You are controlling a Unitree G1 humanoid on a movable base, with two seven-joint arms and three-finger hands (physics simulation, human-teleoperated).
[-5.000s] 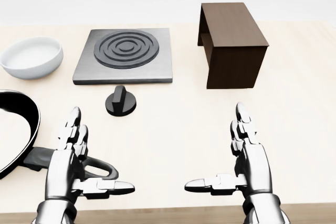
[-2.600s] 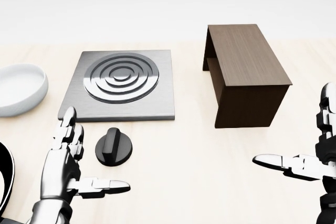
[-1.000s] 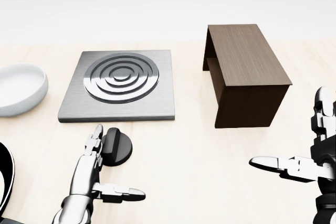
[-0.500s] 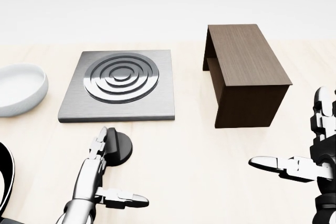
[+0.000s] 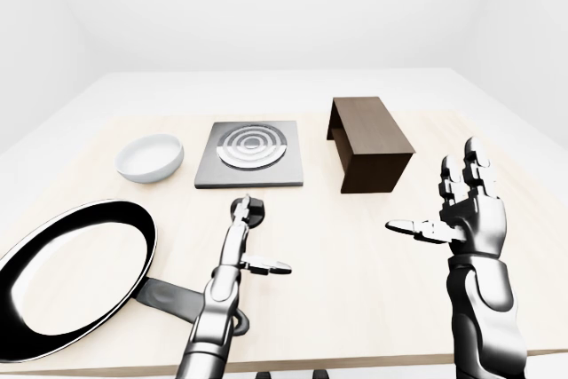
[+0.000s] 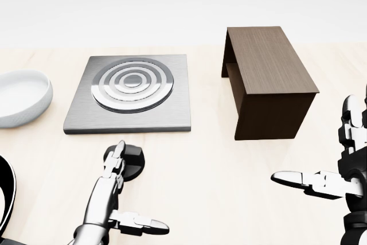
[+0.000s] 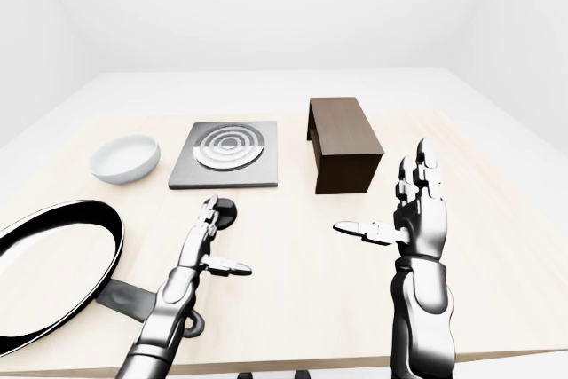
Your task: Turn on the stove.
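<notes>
Left hand (image 6: 106,199) fingers spread, fingertips over the black stove knob (image 6: 131,162), right hand (image 6: 344,179) open, well apart

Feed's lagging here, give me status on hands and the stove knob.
Left hand open, fingertips over knob, not gripping. Right hand open, idle at right. Stove just above knob; nothing blocking it.

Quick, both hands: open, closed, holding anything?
Left hand: open, holding nothing, fingertips reaching over the stove knob.
Right hand: open, fingers spread, holding nothing, raised off the table.
</notes>
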